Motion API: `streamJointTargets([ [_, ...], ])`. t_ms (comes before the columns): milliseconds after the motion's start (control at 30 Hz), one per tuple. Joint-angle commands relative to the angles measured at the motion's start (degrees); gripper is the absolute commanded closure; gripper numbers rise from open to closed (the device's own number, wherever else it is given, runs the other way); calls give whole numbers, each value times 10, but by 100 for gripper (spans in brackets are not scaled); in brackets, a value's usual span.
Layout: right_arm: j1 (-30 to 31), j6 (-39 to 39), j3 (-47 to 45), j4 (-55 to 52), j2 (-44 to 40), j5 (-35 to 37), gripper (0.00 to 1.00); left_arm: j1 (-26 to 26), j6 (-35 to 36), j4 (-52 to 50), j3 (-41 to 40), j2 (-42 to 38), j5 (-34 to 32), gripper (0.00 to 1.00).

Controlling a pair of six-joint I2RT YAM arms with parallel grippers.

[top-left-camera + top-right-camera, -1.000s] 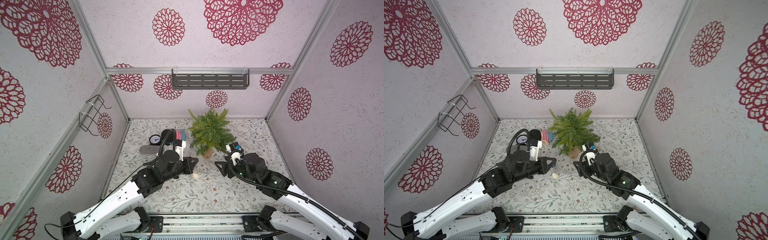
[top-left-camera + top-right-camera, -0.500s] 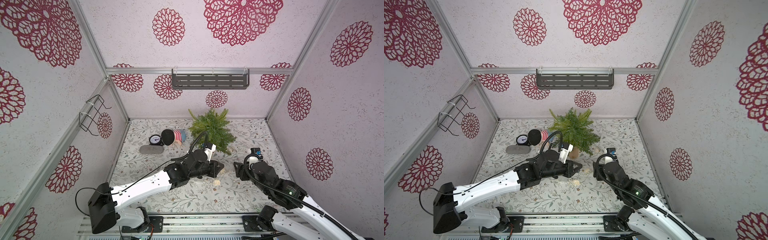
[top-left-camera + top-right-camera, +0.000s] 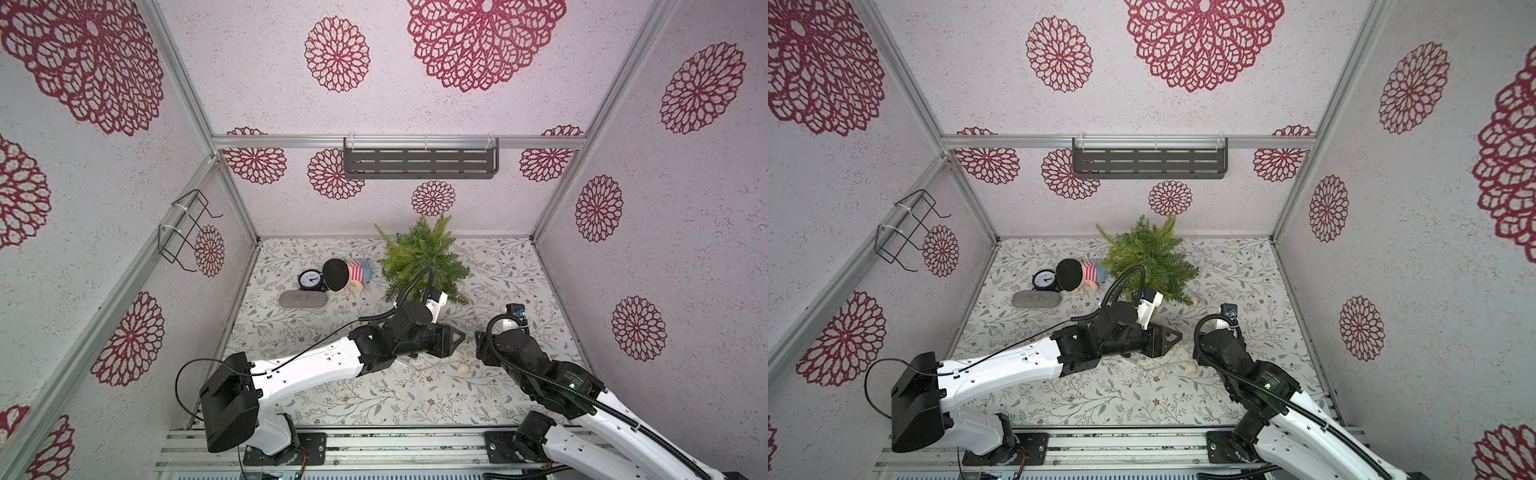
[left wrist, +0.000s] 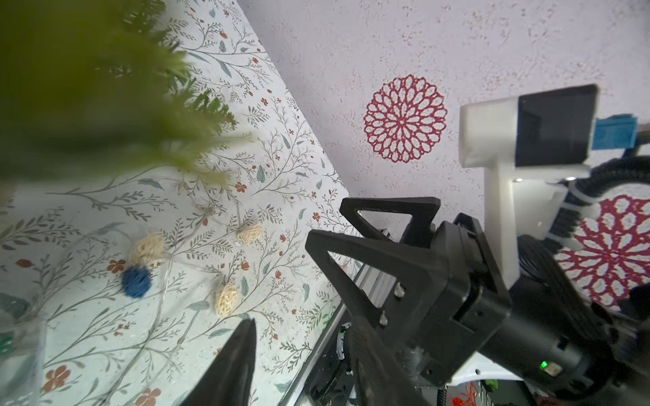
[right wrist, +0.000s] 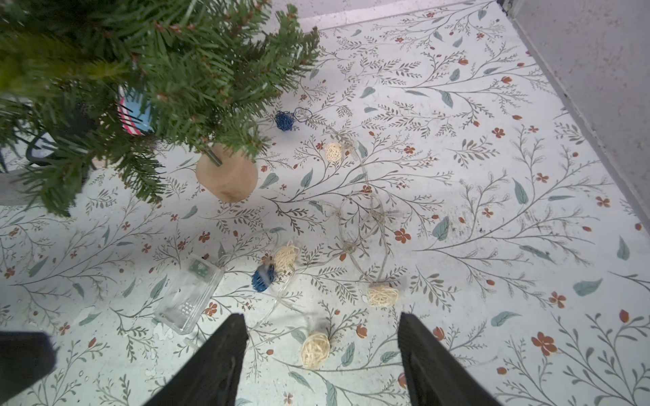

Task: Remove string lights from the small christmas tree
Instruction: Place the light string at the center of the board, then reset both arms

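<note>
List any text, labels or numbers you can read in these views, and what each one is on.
No text can be read in any view.
Alarm clock: dial markings too small to read.
Clear box of the string lights: no legible marking.

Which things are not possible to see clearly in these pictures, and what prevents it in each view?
left gripper: in the left wrist view its second finger blurs into the black right gripper behind it.
small christmas tree: blurred in the left wrist view, too close.
doll: mostly behind branches in the right wrist view.
string lights: in a top view the grippers cover most; wire too thin to follow.
</note>
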Motion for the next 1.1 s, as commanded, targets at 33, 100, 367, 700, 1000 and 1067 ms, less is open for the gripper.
streamJointTargets([
  [33, 0, 26, -9, 14, 0, 21, 29, -5, 12, 0, -10, -22, -25, 51],
  [100, -1, 28, -13, 18, 4, 22, 29, -6, 12, -6, -13, -31, -31, 49],
  [367, -24, 32, -30, 47, 37, 0, 27, -8, 25, -29, -35, -89, -54, 44],
  [700, -188, -18, -29, 109, 81, -74, 29, -3, 39, -126, -57, -189, -91, 43],
  [1000, -305, -115, -11, 254, 164, 21, 21, 56, 34, -241, -86, -301, -110, 38],
  [1067, -315, -171, -36, 330, 172, 63, 17, 85, 30, -253, -96, -321, -105, 38],
])
